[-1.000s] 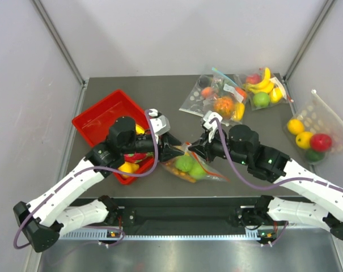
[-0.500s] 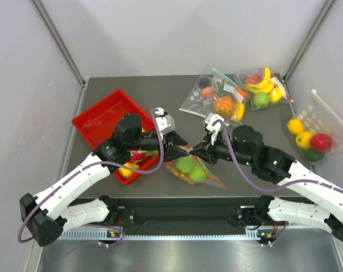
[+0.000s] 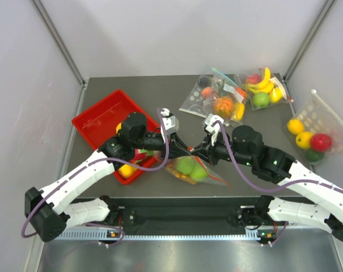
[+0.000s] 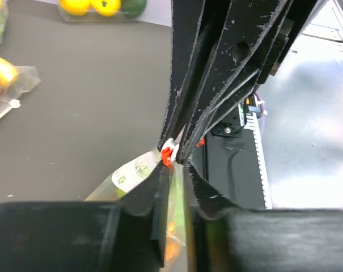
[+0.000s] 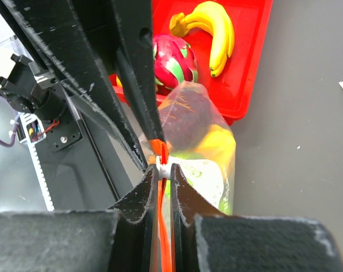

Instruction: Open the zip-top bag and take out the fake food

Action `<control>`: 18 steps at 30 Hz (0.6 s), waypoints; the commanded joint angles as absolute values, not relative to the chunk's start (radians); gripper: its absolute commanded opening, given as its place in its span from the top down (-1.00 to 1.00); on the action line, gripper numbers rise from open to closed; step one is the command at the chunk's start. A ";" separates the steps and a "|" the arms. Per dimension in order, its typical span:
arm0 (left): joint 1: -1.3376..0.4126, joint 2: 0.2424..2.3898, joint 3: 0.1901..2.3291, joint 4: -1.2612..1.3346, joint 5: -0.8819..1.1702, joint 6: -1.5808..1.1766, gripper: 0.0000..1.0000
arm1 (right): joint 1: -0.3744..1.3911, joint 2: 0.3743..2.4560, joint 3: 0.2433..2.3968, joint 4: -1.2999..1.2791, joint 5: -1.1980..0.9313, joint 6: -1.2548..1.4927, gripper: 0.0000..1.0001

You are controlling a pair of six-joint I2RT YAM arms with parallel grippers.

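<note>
The zip-top bag point(image 3: 193, 170) lies at the table's near middle, with two green apples point(image 3: 185, 165) inside. Its mouth is lifted between both grippers. My left gripper point(image 3: 184, 149) is closing on the bag just below the orange-red zip strip point(image 4: 169, 154), with the white label point(image 4: 128, 173) beside it. My right gripper point(image 3: 197, 153) faces it, shut on the zip strip point(image 5: 161, 156) with a white tab at its fingertips. The right wrist view shows a dark purple piece point(image 5: 185, 116), a yellow piece point(image 5: 216, 141) and green fruit through the plastic.
A red tray point(image 3: 97, 122) on the left holds a pink dragon fruit point(image 5: 171, 59) and a banana point(image 5: 214, 28). Other fruit bags lie at the back right point(image 3: 216, 101), point(image 3: 262, 88) and the far right edge point(image 3: 310, 133).
My left gripper has moved slightly right at the bag's mouth, beside the right gripper. The right gripper has barely moved.
</note>
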State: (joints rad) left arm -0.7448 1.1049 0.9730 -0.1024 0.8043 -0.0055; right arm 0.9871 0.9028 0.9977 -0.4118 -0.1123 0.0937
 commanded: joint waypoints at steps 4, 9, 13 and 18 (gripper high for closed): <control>-0.741 1.131 0.963 -0.025 0.876 0.002 0.94 | 0.997 0.879 1.039 -0.365 -0.144 0.100 1.00; -0.741 1.124 0.960 -0.037 0.885 0.002 1.00 | 0.993 0.868 1.035 -0.373 -0.120 0.107 1.00; -0.741 1.114 0.957 -0.048 0.865 0.009 1.00 | 0.986 0.845 1.034 -0.387 -0.120 0.107 1.00; -0.741 1.086 0.943 0.018 0.749 -0.026 1.00 | 0.985 0.842 1.020 -0.402 -0.129 0.113 1.00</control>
State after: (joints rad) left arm -0.7414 1.1183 0.9581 -0.0570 0.8230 -0.0078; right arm 0.9859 0.8696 0.9970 -0.4362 -0.1192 0.0982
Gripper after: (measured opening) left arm 0.012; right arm 0.046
